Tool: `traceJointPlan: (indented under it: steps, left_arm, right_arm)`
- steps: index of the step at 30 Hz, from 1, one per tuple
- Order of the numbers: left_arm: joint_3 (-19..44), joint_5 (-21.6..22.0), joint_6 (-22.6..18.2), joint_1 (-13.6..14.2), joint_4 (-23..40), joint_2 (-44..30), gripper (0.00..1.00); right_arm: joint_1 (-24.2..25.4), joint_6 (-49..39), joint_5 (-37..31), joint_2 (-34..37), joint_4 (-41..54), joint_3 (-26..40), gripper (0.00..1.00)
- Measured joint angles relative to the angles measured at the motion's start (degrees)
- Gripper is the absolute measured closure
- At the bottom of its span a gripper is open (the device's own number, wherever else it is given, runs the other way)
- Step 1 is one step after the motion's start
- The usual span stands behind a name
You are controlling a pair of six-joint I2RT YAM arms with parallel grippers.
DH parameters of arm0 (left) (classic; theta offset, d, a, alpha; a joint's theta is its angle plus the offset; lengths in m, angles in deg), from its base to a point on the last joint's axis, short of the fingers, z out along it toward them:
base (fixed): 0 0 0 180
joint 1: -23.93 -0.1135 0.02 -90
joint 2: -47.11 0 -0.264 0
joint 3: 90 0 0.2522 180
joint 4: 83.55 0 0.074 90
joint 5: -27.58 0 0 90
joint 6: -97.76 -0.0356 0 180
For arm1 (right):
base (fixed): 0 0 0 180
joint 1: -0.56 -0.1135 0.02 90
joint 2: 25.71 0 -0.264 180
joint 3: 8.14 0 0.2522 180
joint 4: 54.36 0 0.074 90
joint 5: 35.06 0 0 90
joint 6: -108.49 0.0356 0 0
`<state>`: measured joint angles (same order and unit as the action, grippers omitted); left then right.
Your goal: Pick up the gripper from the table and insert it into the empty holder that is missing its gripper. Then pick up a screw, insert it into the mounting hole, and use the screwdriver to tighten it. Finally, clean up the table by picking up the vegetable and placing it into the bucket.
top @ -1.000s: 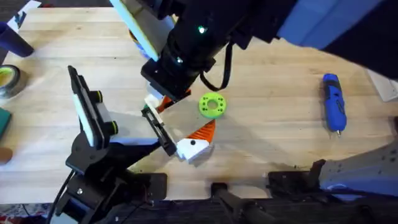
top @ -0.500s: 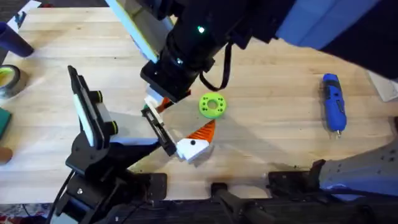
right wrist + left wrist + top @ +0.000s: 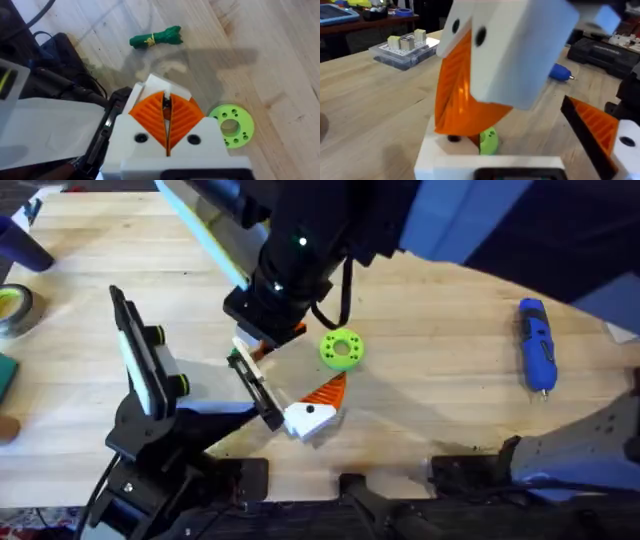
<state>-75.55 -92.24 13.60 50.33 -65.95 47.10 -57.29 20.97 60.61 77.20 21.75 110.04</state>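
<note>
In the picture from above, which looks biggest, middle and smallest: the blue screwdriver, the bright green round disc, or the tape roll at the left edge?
1. The screwdriver looks biggest; it is the longest.
2. and 3. The disc and the tape roll look about alike. The picture's edge cuts the tape roll off, so I cannot rank them.

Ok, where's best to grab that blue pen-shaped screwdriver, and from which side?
Grip the blue pen-shaped electric screwdriver mid-barrel, coming straight down from above. It lies flat on the light wooden table with bare wood either side, so jaws closing across its narrow width should fit. Avoid the thin metal tip at its near end.
</note>
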Motion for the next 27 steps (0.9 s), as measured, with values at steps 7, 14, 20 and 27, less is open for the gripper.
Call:
traceJointPlan:
  steps: [7,14,20,27]
  left_arm:
    - [0.0,0.06,0.38,0.0,0.0,0.0,0.01]
    - [0.0,0.1,0.38,0.0,0.0,0.0,0.01]
    - [0.0,0.46,0.36,0.0,-0.02,0.0,0.01]
    - [0.0,0.46,0.36,0.0,-0.02,0.0,0.01]
  right_arm:
    - [0.0,-0.18,0.04,0.24,-0.04,0.11,0.995]
    - [0.09,-0.91,-0.24,0.24,0.13,0.17,0.415]
    - [2.89,-1.23,-0.75,0.24,1.14,2.42,0.008]
    - [8.36,-1.25,-0.19,-1.53,1.41,3.63,0.005]
